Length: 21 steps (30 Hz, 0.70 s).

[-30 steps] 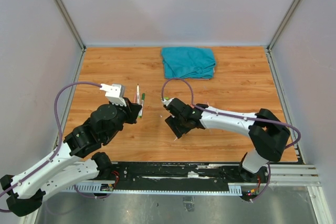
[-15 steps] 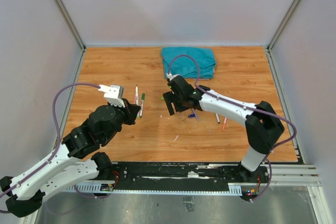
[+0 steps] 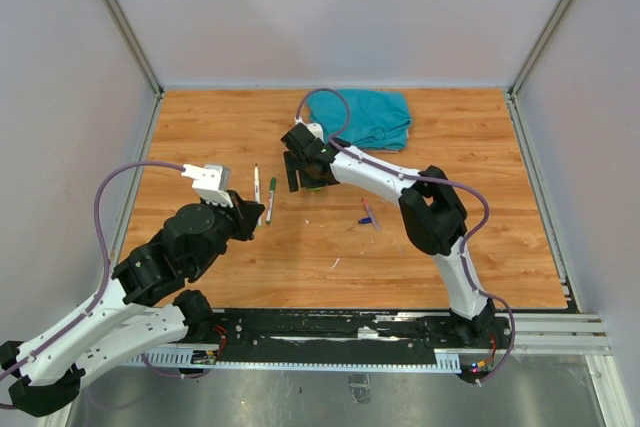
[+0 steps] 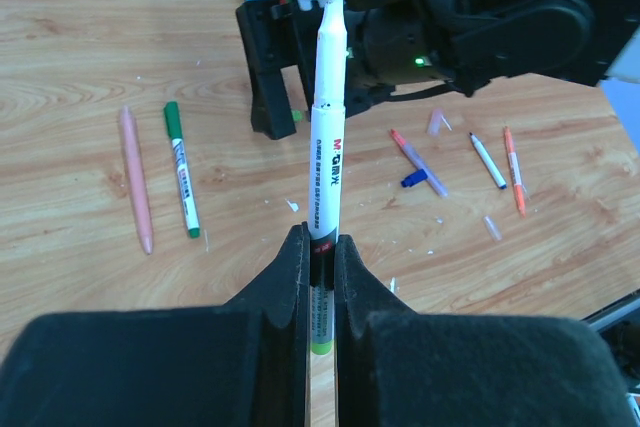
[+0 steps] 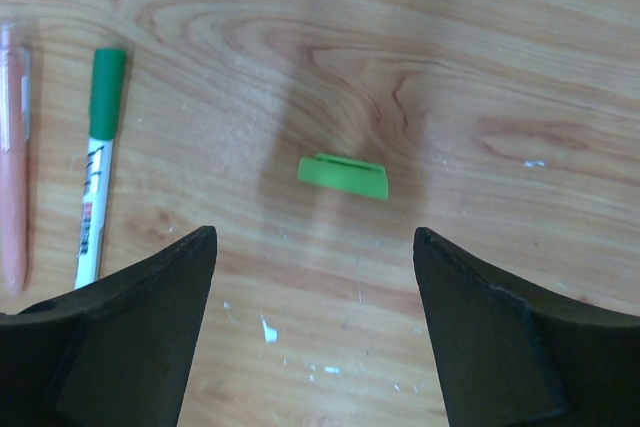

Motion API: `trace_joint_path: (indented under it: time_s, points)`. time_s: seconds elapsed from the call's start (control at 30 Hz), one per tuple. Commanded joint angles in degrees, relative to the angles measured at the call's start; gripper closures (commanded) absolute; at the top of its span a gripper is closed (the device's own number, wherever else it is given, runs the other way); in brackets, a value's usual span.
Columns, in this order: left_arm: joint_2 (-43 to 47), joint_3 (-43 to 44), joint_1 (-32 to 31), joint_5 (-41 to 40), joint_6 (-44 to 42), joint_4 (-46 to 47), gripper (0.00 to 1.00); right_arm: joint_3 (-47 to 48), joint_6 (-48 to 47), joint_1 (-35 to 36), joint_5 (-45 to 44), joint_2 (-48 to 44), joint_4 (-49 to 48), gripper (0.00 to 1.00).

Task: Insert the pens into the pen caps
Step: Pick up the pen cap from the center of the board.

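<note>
The light-green pen cap (image 5: 343,176) lies flat on the wooden table (image 5: 480,37), nearly centred in the gap of the right gripper (image 5: 312,242) and just ahead of its fingertips. Its long axis runs across the right wrist view, roughly from one finger toward the other. The jaws are spread wide with nothing between them. We judge that closing as they stand would pinch the cap end to end, so the wrist likely needs a turn before it comes down. We cannot tell which end of the cap is open. The left gripper (image 4: 320,247) is clenched on a white marker pen (image 4: 328,137). The pen stands straight out of the jaws with its bare dark tip pointing away, toward the right arm, and a light-green tail shows below the grip. That colour matches the cap, so we take these two as the pair to join. The right arm is far nearer the cap, and the left has its jaws full. To one side of the cap lie a green-capped pen (image 5: 95,187) and a pink pen (image 5: 10,177), side by side. Well apart from the cap are an orange pen (image 4: 514,169) and a blue cap (image 4: 410,182), and a teal cloth (image 3: 360,117) sits at the back.
</note>
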State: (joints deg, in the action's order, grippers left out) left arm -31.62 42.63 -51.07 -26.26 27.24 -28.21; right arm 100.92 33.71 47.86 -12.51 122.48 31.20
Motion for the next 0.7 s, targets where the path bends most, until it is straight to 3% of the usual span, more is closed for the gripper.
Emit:
trace_joint_path:
  time_s: [0.0, 0.67]
  points:
    - [0.9, 1.1, 0.1, -0.1, 0.3, -0.1, 1.0, 6.7, 2.6, -1.4, -1.9, 5.1, 6.0, 0.21]
    - [0.4, 0.1, 0.2, 0.1, 0.1, 1.5, 1.0, 10.2, 5.5, -4.0, 1.0, 9.8, 8.5, 0.26]
